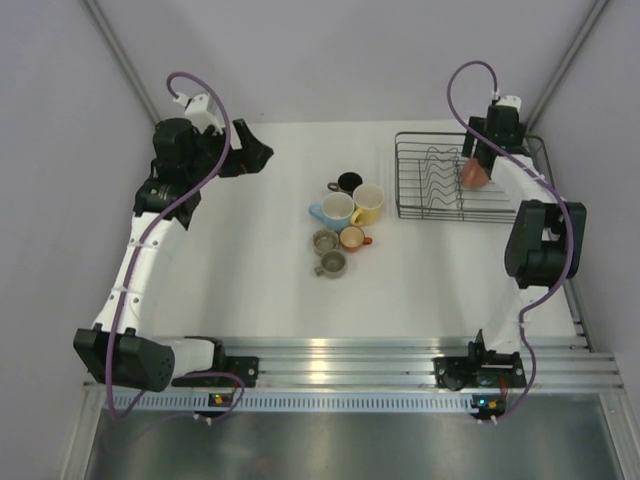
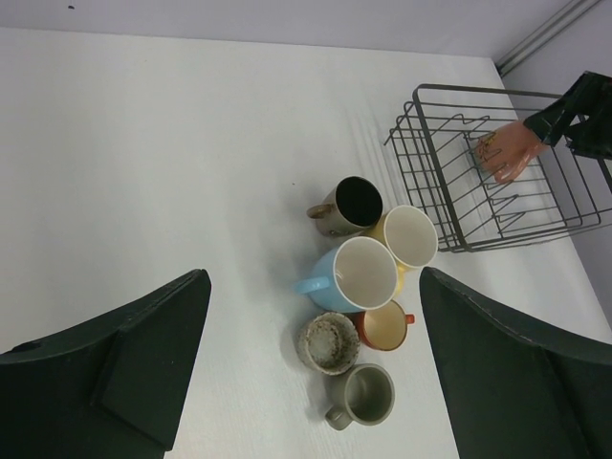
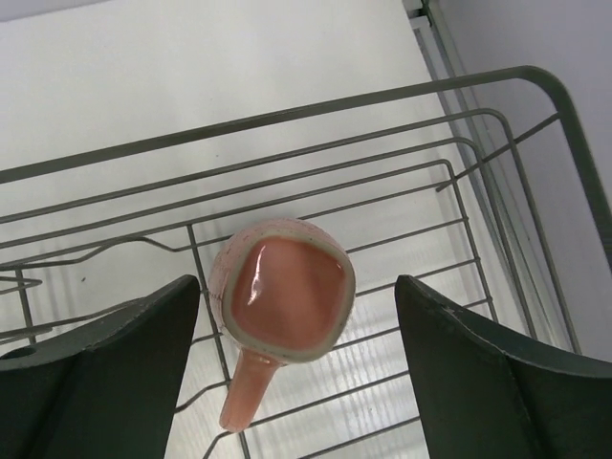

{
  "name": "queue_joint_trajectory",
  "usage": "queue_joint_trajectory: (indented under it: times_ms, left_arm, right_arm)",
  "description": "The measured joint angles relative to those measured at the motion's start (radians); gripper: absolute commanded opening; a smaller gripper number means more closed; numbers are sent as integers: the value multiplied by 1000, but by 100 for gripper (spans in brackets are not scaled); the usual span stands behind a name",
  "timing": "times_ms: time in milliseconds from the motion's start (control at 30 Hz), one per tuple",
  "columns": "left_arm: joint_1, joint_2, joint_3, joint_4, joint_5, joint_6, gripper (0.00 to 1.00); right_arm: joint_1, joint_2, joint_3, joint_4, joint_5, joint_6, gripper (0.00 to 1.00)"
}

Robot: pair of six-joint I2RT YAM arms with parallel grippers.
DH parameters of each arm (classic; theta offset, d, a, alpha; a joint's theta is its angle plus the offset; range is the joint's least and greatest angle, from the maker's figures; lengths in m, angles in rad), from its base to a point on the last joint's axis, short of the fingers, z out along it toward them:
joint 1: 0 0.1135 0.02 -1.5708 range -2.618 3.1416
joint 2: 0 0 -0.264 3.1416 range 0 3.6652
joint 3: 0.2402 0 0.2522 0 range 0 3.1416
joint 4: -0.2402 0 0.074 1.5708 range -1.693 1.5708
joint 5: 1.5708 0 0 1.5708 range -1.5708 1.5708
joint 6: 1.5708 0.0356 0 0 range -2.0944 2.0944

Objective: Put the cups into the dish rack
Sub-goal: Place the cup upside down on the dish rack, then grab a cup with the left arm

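Watch pink cup (image 3: 287, 287) lying loose at rack's (image 2: 478, 89) right end, between jaws of spread right gripper (image 3: 296, 283): may tip or catch a finger on lift-out; note left gripper (image 2: 316, 277) also spread, empty, far left.

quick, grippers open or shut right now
left gripper: open, holding nothing
right gripper: open, with the pink mug between its fingers, not clamped

Both arms reach forward with elbows bent; the left pincer (image 2: 316, 275) and the right pincer (image 3: 296, 282) gape wide.
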Motion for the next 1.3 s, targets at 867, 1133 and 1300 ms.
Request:
queue_joint_trajectory:
  times_ms: [867,1133,1300]
  left_arm:
    - [-261,384,162,-74,-143,233,95]
    - [-294,515,234,-86,-126,288,94]
    - [-326,576,253,-88,-113,306,93]
  right_arm:
    - [-8,-691,-99,-244,-125,69,98]
    - [-8,-784,-215,-312,-137,90,99]
    - [-8,-803,-237,-332,-137,97,99]
